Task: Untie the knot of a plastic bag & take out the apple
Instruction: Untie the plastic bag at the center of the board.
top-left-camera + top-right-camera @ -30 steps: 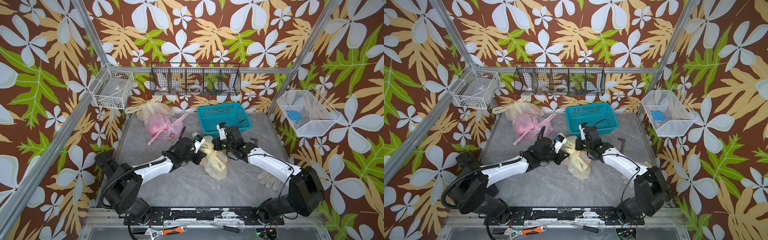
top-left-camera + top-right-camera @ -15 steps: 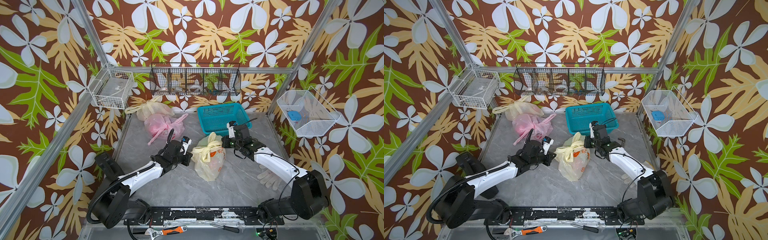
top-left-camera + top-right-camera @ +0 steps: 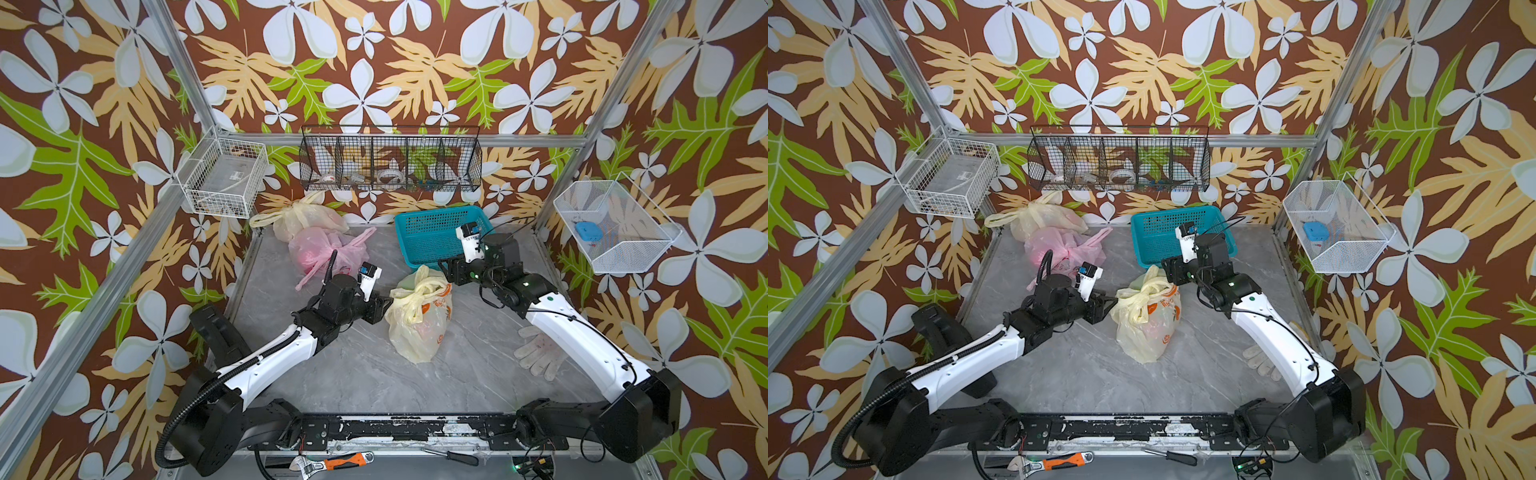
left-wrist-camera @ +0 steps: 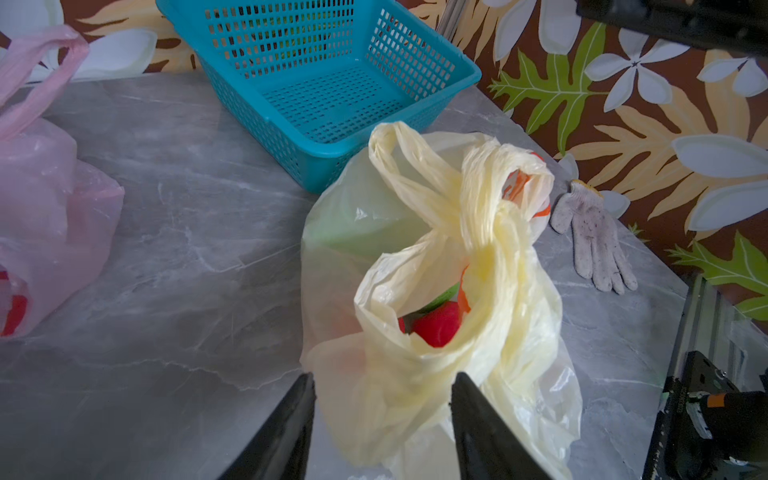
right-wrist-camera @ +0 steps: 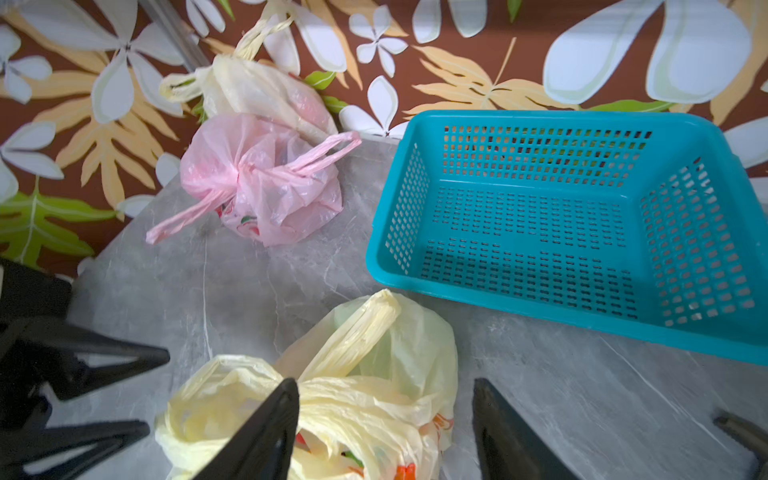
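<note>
While both arms reach toward the middle of the desk [image 3: 353,365], we see the yellow plastic bag [image 3: 419,320] standing between them, just in front of the teal basket [image 3: 424,237]. Our left end effector [image 3: 384,305] sits just beside the bag. In the left wrist view its fingers [image 4: 291,415] are spread wide, with the bag's rumpled plastic [image 4: 415,395] between them and nothing pinched. Our right end effector [image 3: 445,272] hangs at the bag's far upper corner, next to a raised handle loop. The right wrist view shows it released too, one finger [image 5: 266,436] in front of the bag [image 5: 374,353] and the other over bare desk. The handles cross loosely over a gaping mouth, and inside it we make out the red apple [image 4: 436,328] with something green beside it. A pink bag [image 3: 328,253] and another pale yellow bag [image 3: 307,216] lie knotted at the back left corner, touching each other. A work glove [image 3: 538,357] lies flat under our right arm.
</note>
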